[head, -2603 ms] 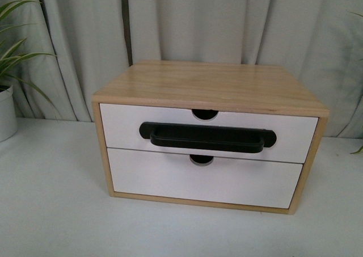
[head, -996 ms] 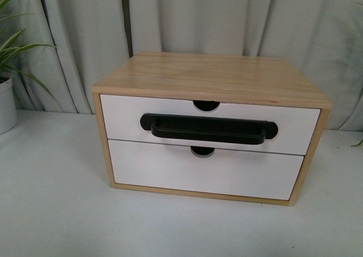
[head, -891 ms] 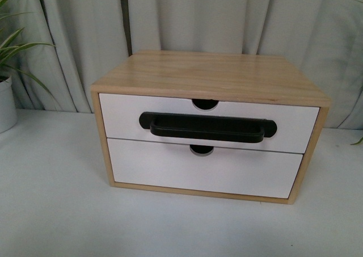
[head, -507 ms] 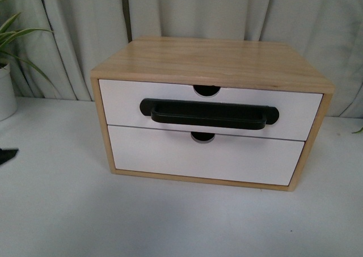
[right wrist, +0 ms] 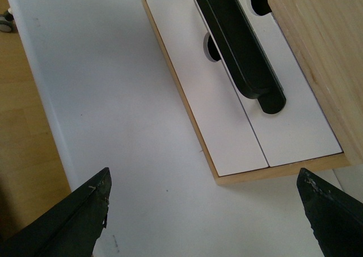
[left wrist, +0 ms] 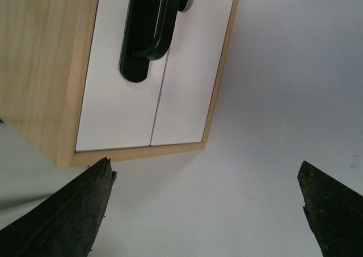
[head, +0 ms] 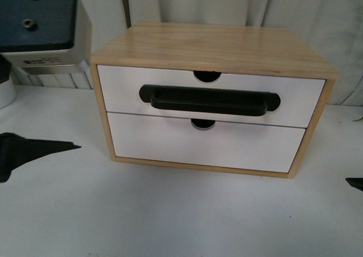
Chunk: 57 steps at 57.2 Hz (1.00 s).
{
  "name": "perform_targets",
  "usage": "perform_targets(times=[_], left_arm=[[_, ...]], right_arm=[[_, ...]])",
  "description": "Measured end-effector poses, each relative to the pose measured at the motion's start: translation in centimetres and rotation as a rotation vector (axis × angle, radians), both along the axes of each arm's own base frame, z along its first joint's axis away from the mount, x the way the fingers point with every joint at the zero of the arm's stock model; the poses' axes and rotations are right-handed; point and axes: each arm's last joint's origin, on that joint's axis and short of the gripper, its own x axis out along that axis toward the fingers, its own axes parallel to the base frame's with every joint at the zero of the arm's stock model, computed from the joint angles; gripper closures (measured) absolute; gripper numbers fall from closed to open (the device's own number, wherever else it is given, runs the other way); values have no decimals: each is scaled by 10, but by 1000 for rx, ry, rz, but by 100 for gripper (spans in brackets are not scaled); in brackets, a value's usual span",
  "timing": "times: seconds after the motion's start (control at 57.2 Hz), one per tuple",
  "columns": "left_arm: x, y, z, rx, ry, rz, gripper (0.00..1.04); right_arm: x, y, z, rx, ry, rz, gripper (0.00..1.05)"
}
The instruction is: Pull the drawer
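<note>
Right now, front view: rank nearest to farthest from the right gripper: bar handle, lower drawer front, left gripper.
From the right gripper, at the right edge:
1. lower drawer front, low, its right end closest.
2. bar handle, higher, on the upper drawer.
3. left gripper, far left, beyond the cabinet.

Ahead of me hangs a pale grey curtain (head: pixel 227 4) in loose vertical folds, covering the whole backdrop; a dark seam shows between two panels. Below it I note a plain white table (head: pixel 170 211), matte, clean apart from a few faint specks. A white pot (head: pixel 4 95) stands at its far left edge, partly cut off. Past the table's edge my right wrist view shows a light wooden floor (right wrist: pixel 25 132) and a small caster wheel (right wrist: pixel 5 23). Lighting is soft and even, and shadows are faint.
</note>
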Motion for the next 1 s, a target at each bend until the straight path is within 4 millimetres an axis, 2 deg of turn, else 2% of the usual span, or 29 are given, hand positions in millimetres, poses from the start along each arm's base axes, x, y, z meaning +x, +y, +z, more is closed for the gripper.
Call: perform_targets(times=[0.279, 0.611, 0.996], left_arm=[[27, -37, -12, 29, -20, -101, 6], [44, -53, -23, 44, 17, -132, 6], [48, -68, -27, 43, 33, -180, 6]], right_arm=[[28, 11, -6, -25, -16, 45, 9], [47, 27, -22, -43, -8, 84, 9], [67, 44, -29, -47, -10, 106, 9]])
